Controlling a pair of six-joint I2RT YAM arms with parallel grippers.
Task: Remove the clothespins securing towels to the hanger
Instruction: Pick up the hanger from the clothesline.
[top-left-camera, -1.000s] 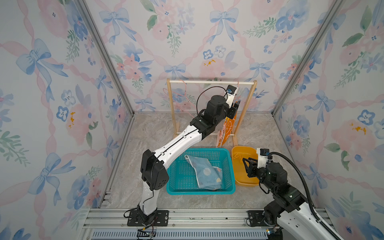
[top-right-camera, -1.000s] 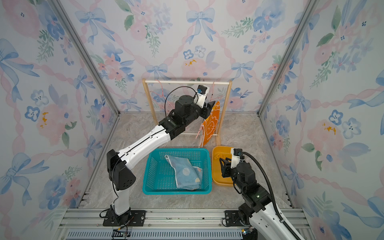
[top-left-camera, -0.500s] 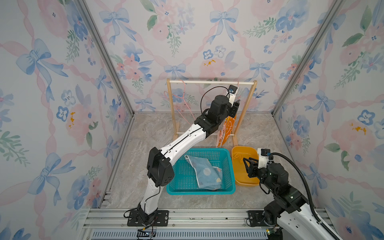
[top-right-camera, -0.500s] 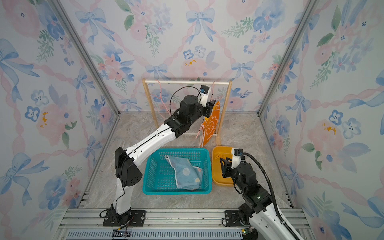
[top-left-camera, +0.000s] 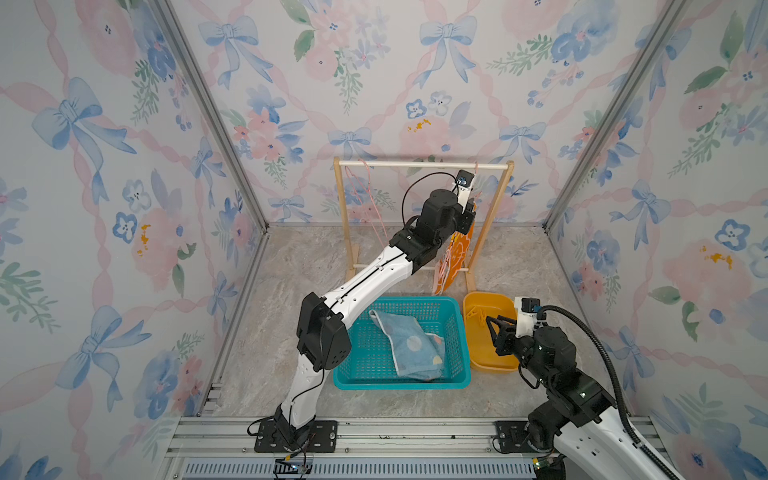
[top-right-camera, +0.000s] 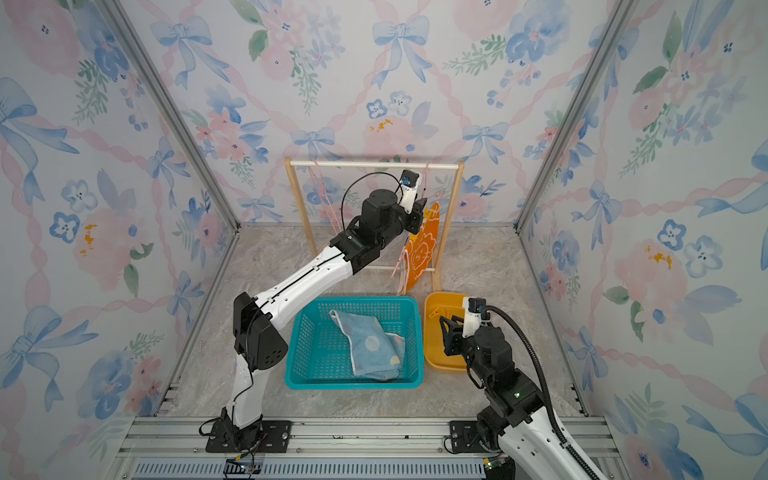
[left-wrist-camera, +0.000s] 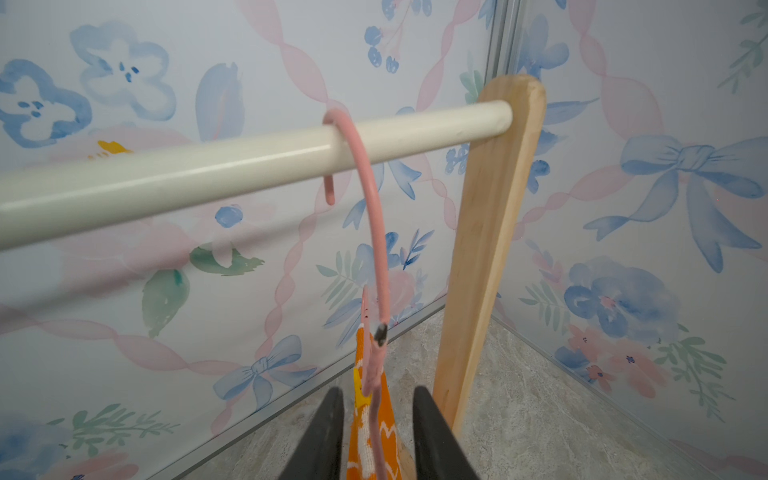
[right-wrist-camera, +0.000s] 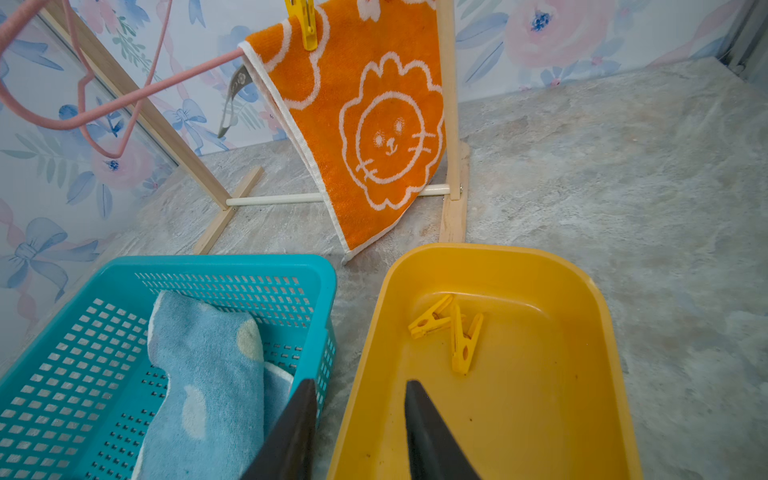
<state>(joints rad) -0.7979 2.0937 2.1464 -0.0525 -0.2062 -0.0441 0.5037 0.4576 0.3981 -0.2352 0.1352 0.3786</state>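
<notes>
Left wrist view gives us the rack's white rail (left-wrist-camera: 208, 170) with a pink hanger (left-wrist-camera: 372, 199) hooked over it, close to the rack's wooden post (left-wrist-camera: 486, 249). Below the rail the left claw (left-wrist-camera: 377, 392) stands released. Its two dark fingers (left-wrist-camera: 328, 436) sit either side of the orange towel (left-wrist-camera: 392, 457) and the hanger wire, with a gap on each side, so we see it grasping nothing. A sliver of yellow shows at the towel's edge between the fingers; we cannot tell from this view whether it is a clothespin.

From the right wrist we see one clothespin (right-wrist-camera: 305, 20) pinching the orange towel's top edge. The towel hangs inside the rack frame beside that same post, its lower corner passing the rack's bottom bar.

On the tabletop (top-left-camera: 291, 270), in front of the rack, sits a teal basket (right-wrist-camera: 104, 270) with the blue towel (right-wrist-camera: 208, 365) crumpled inside. A yellow tub (right-wrist-camera: 498, 253) stands just in front of the rack's foot below that post, and two loose clothespins (right-wrist-camera: 463, 340) lie against each other in it. The right claw (right-wrist-camera: 360, 381) hovers over the near edges of basket and tub, released and empty.

In a top view, a second pink hanger (top-left-camera: 365, 195) hangs near the rack's other post.
</notes>
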